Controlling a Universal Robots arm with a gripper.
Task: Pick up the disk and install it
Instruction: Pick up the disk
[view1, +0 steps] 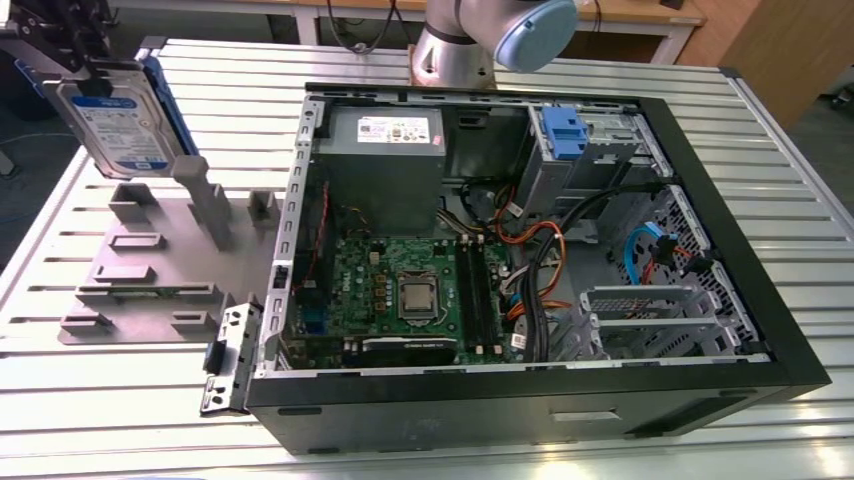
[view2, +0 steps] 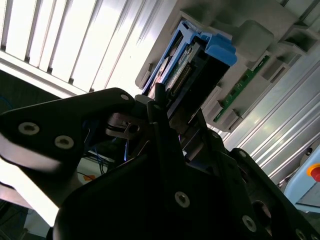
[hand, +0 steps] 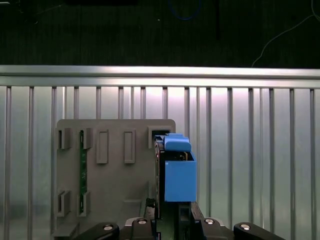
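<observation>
Hanging at the exterior view's far left, the black gripper is clamped on the top edge of the disk and holds it upright. The disk is a flat silver-grey rectangle with a blue-and-white label facing the camera and a blue plastic frame along its far edge. Its lower edge sits just over a matte grey holder plate with blocky posts and rectangular slots. I can't tell if it touches the tallest post. The plate lies on a table made of ribbed, shiny aluminium slats.

Next over is the open computer case, a black box lying on its side with bare metal edges. Inside, a plain grey power supply with a white sticker sits above a green motherboard. Further right there's a blue plastic bracket in the metal bay, with a tangle of orange and black cables below it. The arm's silver base with its pale blue cap stands behind the case.

In the second wrist view the disk runs out from the gripper's dark fingers, blue tab at the far end. In the first wrist view the disk shows edge-on as a blue block over the plate's edge, gripper beneath.
</observation>
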